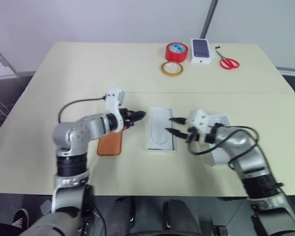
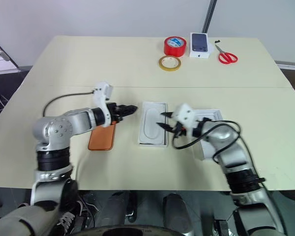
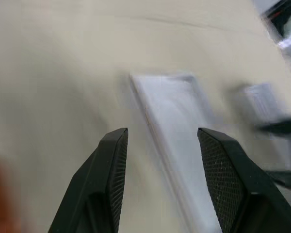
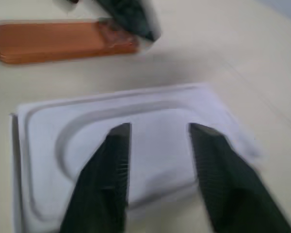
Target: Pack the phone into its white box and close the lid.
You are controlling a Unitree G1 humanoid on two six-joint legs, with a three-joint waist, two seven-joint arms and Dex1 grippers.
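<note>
Phone (image 2: 102,138) lies on the table under the left forearm, well left of the white insert (image 2: 153,130); the lid (image 2: 210,129) sits under the right arm. Both the left gripper (image 2: 130,109) and right gripper (image 2: 165,121) hang parted and empty beside the insert. Judging the insert needs clearing, the right fingers should straddle its near edge squarely, then close gently so it lifts without sliding

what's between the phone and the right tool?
The white insert with the oblong recess, flat on the table between the phone and the right tool, in both eye views.
</note>
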